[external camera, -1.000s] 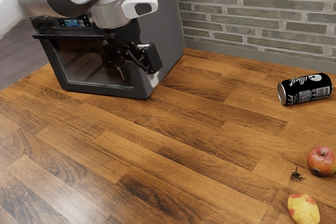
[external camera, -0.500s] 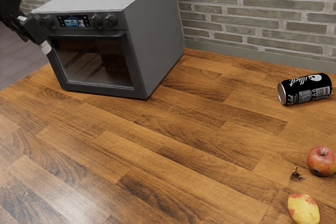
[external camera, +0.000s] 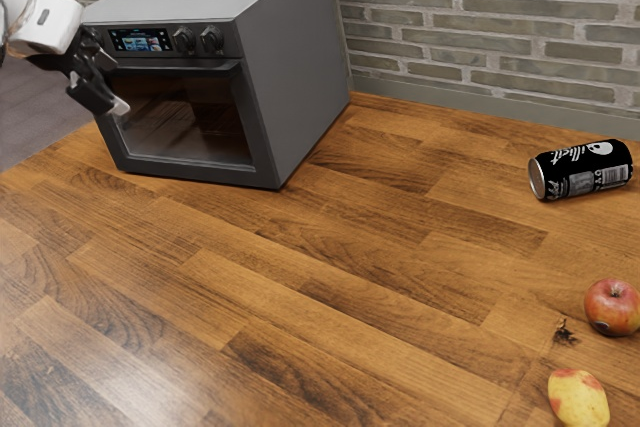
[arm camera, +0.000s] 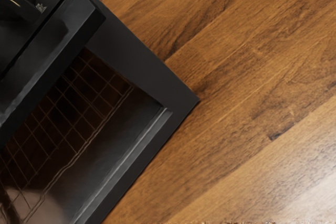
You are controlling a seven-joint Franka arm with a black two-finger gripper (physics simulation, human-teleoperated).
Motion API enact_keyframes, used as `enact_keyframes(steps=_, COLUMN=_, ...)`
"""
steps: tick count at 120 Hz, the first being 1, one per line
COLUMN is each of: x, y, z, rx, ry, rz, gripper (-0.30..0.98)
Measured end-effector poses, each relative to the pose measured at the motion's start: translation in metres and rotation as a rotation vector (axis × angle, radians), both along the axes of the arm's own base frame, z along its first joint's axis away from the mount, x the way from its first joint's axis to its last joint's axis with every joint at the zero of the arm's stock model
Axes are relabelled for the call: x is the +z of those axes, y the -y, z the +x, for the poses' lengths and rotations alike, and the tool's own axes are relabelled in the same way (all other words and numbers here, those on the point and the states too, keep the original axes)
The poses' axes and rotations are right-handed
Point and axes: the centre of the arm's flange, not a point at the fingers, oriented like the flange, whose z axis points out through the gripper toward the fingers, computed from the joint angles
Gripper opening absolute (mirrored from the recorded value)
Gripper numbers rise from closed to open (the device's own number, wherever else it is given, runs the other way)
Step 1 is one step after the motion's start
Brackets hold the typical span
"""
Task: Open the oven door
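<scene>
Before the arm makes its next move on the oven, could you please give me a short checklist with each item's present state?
1. Oven door shut, so opening remains to be done: ok.
2. Door handle in the wrist camera's sight: ok, one end of it shows.
3. Gripper near the door: ok, it hovers by the side toward the exterior view's left.
4. Gripper touching the handle: cannot tell.
5. Can and red apple away from the door: ok, both lie toward the exterior view's right.
</scene>
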Motion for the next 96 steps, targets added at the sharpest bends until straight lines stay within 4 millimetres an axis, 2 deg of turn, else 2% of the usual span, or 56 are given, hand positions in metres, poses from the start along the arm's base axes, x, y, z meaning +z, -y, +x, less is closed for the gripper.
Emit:
enact_keyframes(steps=42, x=-0.024, y=-0.079, z=0.053, rx=-0.092, ry=0.004, rz=0.18, gripper=0.69)
enact_keyframes(steps=65, x=-0.035, y=-0.087, z=0.084, rx=-0.163, ry=0.007, rz=0.259, gripper=0.69)
enact_keyframes(steps=96, x=-0.05, y=-0.12, z=0.092, rx=-0.205, ry=0.012, rz=0.3, gripper=0.69)
